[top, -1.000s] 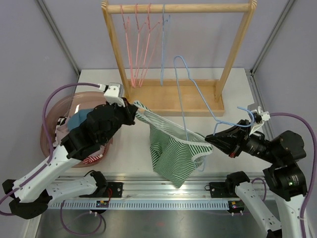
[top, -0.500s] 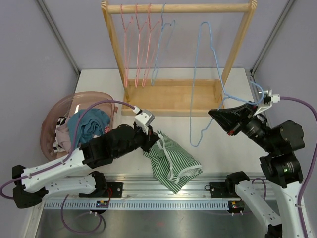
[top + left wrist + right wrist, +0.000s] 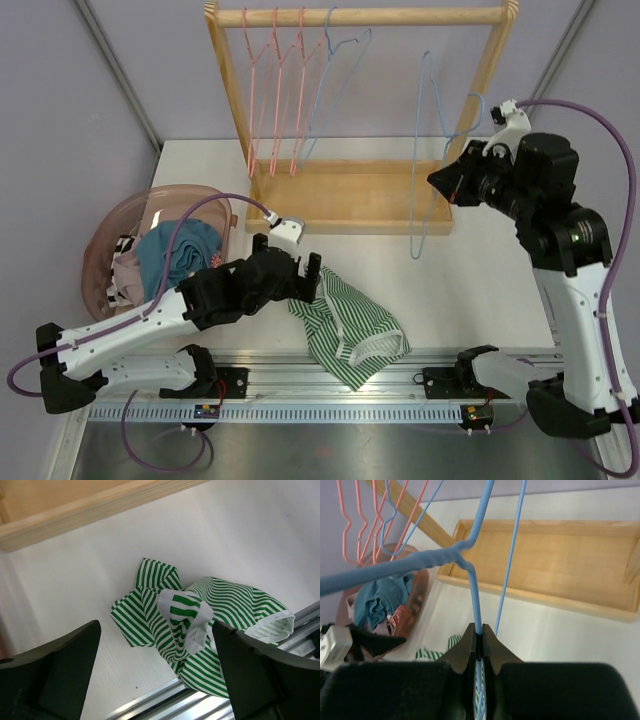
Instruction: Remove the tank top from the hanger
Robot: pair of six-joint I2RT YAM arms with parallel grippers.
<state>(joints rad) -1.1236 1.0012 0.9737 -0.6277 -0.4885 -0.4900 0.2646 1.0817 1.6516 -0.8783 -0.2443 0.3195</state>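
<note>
Tank top (image 3: pixel 350 325) laid at table's (image 3: pixel 450 280) near edge.
Left gripper (image 3: pixel 156 645) spread wide above it; blue hanger (image 3: pixel 428 150) pinched by right gripper (image 3: pixel 479 640).

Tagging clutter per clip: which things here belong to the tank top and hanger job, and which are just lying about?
Job: striped tank top, blue hanger, right fingers shut on it, left fingers open.
Lying about: basket of clothes, wooden rack, pink hangers.

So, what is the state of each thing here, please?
tank top: off the hanger, crumpled on the table.
blue hanger: bare, held up beside the rack.
left end effector: open, above the tank top.
right end effector: shut on the blue hanger.
basket: holds clothes.
rack: standing upright.
</note>
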